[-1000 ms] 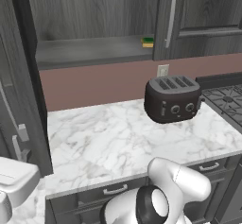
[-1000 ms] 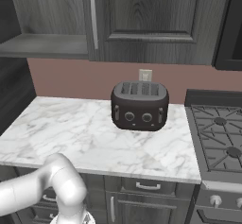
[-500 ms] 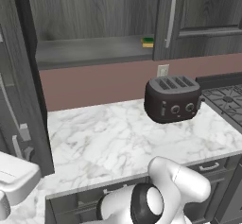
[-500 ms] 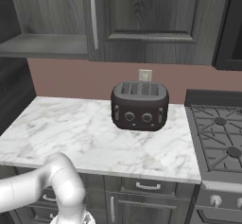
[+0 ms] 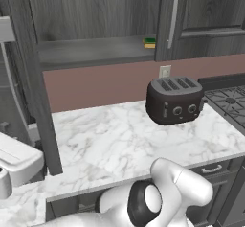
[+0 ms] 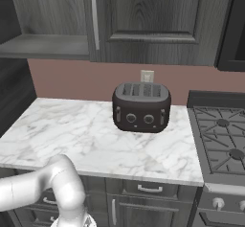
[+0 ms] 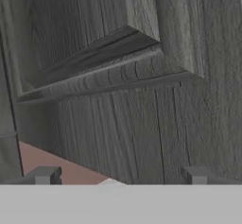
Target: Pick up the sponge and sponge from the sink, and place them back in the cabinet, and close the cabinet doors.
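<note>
The claw (image 7: 120, 176) is wide open and holds nothing, with a dark wooden cabinet door (image 7: 142, 76) right in front.

sponge (image 5: 150, 43): on cabinet (image 5: 95, 53) shelf, right end, beside door (image 5: 201, 20)
toaster (image 5: 174, 100): on counter (image 5: 110, 140), below door, left of stove (image 6: 222, 142)

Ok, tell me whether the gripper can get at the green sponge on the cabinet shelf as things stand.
Probably yes. The green sponge lies at the shelf's right end, the cabinet stands open before it, and the gripper is open and empty, though it faces a wood panel, so the arm must swing over.
</note>
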You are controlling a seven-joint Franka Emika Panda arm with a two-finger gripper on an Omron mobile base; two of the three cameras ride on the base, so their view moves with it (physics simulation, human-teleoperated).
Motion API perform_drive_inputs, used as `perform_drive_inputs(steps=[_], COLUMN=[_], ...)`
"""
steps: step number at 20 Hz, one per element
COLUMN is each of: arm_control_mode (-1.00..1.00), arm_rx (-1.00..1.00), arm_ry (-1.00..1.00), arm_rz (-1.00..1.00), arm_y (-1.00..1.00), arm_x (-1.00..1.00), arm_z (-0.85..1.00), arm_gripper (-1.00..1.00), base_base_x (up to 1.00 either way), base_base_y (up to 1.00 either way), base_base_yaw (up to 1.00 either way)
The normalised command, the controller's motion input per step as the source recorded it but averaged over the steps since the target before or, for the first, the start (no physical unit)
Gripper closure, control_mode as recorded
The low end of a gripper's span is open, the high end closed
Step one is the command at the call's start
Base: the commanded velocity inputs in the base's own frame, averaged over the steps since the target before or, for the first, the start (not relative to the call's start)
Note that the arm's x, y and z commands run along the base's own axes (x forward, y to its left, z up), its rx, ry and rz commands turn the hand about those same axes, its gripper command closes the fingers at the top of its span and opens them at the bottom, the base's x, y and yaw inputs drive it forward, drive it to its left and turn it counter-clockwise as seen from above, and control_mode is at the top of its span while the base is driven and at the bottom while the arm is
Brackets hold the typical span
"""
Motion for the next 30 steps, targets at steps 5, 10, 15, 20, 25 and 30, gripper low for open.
perform_drive_inputs(steps=[5, 10, 15, 20, 25, 30], arm_control_mode=[-1.0, -1.0, -1.0, -1.0, -1.0, -1.0], arm_rx=[0.0, 0.0, 0.0, 0.0, 0.0, 0.0], arm_ry=[0.0, -0.02, -0.07, -0.08, -0.07, -0.06], arm_rz=[-0.01, -0.05, -0.1, -0.08, -0.07, -0.07], arm_y=[-0.21, -0.29, -0.32, -0.3, -0.29, -0.25], arm_x=[0.37, 0.2, 0.04, 0.01, 0.04, 0.09], arm_z=[0.0, 0.0, -0.01, -0.01, -0.02, -0.04], arm_gripper=[-1.0, -1.0, -1.0, -1.0, -1.0, -1.0], base_base_x=[0.0, 0.0, 0.0, 0.0, 0.0, 0.0], base_base_y=[0.0, 0.0, 0.0, 0.0, 0.0, 0.0], base_base_yaw=[0.0, 0.0, 0.0, 0.0, 0.0, 0.0])
